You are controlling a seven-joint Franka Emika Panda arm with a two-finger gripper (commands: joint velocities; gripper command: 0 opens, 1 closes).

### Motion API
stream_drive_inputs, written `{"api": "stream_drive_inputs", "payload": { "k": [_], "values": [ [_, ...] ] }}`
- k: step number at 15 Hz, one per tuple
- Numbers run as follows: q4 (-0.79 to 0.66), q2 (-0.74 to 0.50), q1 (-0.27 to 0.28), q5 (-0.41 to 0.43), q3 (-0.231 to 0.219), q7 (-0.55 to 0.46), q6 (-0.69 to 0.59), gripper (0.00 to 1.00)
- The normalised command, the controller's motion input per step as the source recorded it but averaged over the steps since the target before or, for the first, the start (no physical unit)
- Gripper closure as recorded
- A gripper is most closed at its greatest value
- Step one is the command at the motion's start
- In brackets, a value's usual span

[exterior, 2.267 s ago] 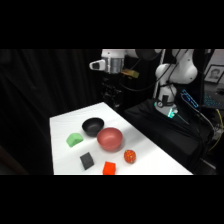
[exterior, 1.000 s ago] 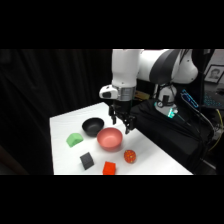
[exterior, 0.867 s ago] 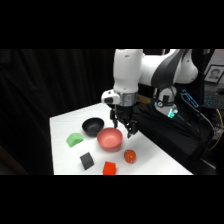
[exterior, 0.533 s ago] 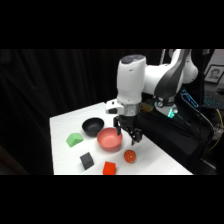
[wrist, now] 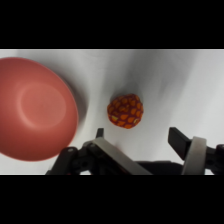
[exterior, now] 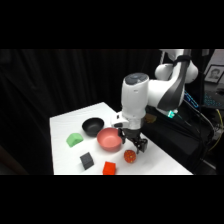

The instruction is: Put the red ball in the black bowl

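1. Nearest the camera on the white bench (exterior: 160,160): black cube (exterior: 86,160) and red-orange block (exterior: 109,168) at the front edge, both untouched.
2. Red ball (exterior: 130,156) just behind them, resting on the bench, right of the red bowl (exterior: 110,139). Wrist view: ball (wrist: 125,111) lies free ahead of the fingers, close beside the red bowl (wrist: 35,107) but apart from it.
3. Claw (exterior: 136,144) is spread, nothing between the fingers; wrist view shows the two fingers wide apart with the ball just beyond the gap. It hangs just above and slightly behind the ball.
4. Change: over the last couple of seconds the arm swung in from high at the rear, came across over the bowls, and has dropped low next to the ball. Ball and bowls have not shifted.
5. Meaning: approach nearly done, grasp not yet made; probably a short final descent, then close.
6. Green block (exterior: 74,139) at left, mid-bench.
7. Black bowl (exterior: 93,125) farthest back, touching or just behind the red bowl, empty. Carry would need to clear the red bowl's rim.
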Motion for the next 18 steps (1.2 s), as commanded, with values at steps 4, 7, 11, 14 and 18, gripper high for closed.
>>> {"api": "stream_drive_inputs", "payload": {
  "k": [4, 7, 11, 14, 18],
  "values": [
    [0.04, 0.18, 0.048, 0.061, -0.011, 0.06, 0.21, 0.00],
    [0.06, 0.18, 0.056, 0.051, -0.034, 0.05, 0.22, 0.00],
    [0.09, 0.19, 0.089, 0.013, -0.085, 0.09, 0.22, 0.00],
    [0.10, 0.14, 0.150, -0.045, -0.144, 0.16, 0.19, 0.00],
    [0.09, 0.09, 0.174, -0.078, -0.165, 0.20, 0.16, 0.43]
  ]
}}
